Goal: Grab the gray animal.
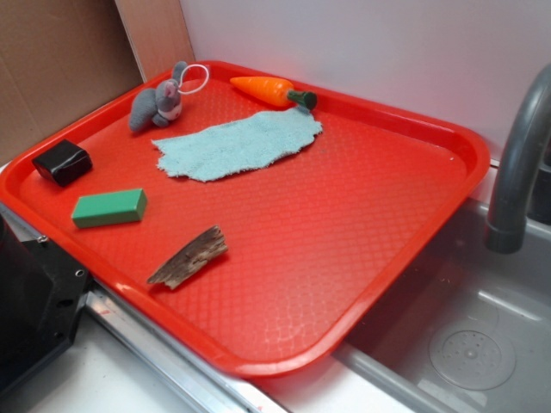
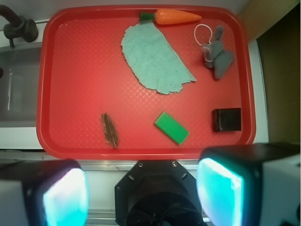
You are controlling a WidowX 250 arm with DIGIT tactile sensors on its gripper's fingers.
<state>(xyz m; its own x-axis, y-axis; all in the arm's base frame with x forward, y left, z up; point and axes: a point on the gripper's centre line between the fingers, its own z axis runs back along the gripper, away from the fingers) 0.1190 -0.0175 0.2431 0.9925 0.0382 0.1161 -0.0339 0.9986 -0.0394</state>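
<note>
Gripper [image 2: 143, 190] is hovering off the red tray [image 2: 47, 94], jaws apart, nothing held (approach step not begun, I'd judge). Gray animal [image 2: 218, 55] is lying in the tray's corner beside the carrot [image 2: 176, 17]; next, reaching there.

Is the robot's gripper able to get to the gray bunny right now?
Probably yes. The gray bunny lies uncovered in a tray corner, apart from the carrot and cloth. The gripper is open above.

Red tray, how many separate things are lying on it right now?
6 on the red tray: gray bunny, orange carrot, light-blue cloth, black block, green block and wood piece. Nothing seems hidden.
</note>
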